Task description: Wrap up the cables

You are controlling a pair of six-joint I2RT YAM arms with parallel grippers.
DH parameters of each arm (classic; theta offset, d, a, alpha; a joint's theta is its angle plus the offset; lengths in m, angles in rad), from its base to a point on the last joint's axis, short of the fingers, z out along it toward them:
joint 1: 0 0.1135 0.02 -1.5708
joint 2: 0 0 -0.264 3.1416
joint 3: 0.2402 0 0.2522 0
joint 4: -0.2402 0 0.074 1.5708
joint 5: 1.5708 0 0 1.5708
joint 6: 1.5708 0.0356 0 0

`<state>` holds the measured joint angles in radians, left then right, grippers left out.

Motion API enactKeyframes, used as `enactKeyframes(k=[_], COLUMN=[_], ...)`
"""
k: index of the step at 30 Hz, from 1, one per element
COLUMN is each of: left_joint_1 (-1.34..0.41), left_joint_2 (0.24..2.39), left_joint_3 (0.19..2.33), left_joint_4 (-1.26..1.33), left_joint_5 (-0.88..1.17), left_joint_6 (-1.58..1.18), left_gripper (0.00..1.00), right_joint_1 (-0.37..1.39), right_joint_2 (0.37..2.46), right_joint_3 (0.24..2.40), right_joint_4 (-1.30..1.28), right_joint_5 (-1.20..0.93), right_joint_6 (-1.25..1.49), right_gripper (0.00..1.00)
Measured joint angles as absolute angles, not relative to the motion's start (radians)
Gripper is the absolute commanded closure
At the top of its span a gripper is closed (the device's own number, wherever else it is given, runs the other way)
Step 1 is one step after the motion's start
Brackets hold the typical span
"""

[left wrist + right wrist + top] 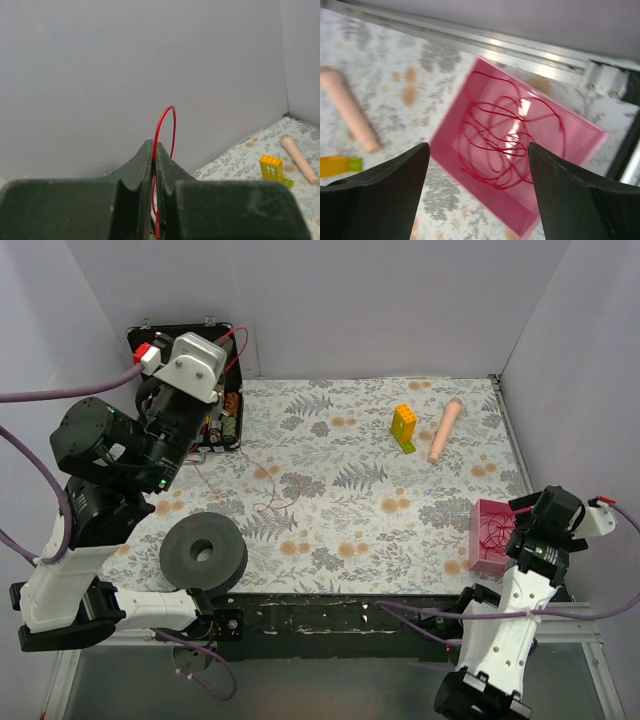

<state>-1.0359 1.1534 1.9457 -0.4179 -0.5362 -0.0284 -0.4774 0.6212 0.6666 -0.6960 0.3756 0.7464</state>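
Red, thread-thin wire (174,125) arcs in a smooth loop above the left hand (154,150), whose dark matte fingers pinch it. The right hand (477,150) hangs spread over a glossy pink box (580,140) holding a loosely tangled coil (495,145) on the floral bench (350,510).

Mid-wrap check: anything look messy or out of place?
Yes: the cable in the pink box lies in a loose tangle, not a neat coil. The left claw pinches a red strand looping up above it.
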Motion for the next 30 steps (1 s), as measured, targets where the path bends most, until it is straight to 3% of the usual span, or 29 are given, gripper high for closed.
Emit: enactKeyframes(k=[6,14,18,22,27,30], left_joint_1=[-1.036,-1.036,-1.036,-1.036,-1.036,-1.036], left_joint_2=[1.175,1.265,1.321,1.395,1.445,1.457], left_joint_3=[1.9,1.887,1.903,1.966,2.022,2.035], left_joint_4=[-0.541,-0.682,-0.701,-0.728,-0.748,-0.75], left_joint_5=[-0.416,-0.245,-0.243,-0.242,-0.246,-0.263], left_joint_6=[-0.106,-0.22,-0.248,-0.27,-0.281,-0.276], left_gripper=[1.0,1.0,1.0,1.0,1.0,1.0], right_joint_1=[-0.478,-0.455,-0.312,-0.117,0.324,0.49], right_joint_2=[0.463,0.592,0.622,0.672,0.833,0.945], right_joint_3=[0.749,0.879,0.894,0.963,1.053,1.082], right_joint_4=[-0.486,-0.201,-0.076,-0.116,-0.27,-0.339], right_joint_5=[0.068,-0.552,-0.775,-0.827,-0.594,-0.534], right_joint_6=[0.56,0.452,0.466,0.385,0.168,0.025], right_gripper=[0.18,0.2,0.18,0.18,0.14,0.16])
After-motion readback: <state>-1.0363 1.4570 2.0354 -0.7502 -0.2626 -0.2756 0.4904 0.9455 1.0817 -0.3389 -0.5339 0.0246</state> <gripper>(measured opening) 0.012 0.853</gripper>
